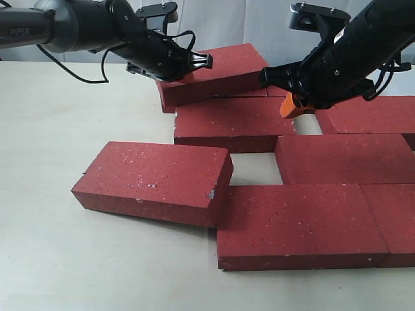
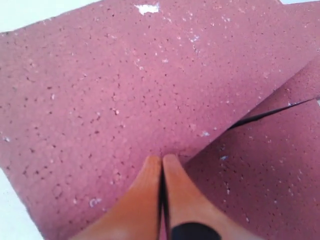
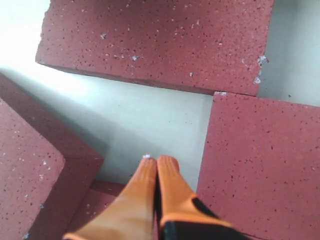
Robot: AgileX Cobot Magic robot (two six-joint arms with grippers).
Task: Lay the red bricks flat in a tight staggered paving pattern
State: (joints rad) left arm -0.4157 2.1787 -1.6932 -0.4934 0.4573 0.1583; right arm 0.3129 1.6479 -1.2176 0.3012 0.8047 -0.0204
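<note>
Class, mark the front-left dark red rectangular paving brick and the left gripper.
Front-left dark red rectangular paving brick (image 1: 155,170), exterior view, middle of top face.
Left gripper (image 2: 161,161), left wrist view, between its shut orange fingertips.

**Red bricks: paving part-laid**

Dark red slabs, gritty, white-flecked. Most lie flat at right, edges abutting, with one bare gap between them. Back brick is tilted and lies partly over a neighbour. Near-left brick sits askew, its end against the front brick.

place: robot lab bench | evidence: bare pale tabletop, white backdrop, two cabled arms
</note>
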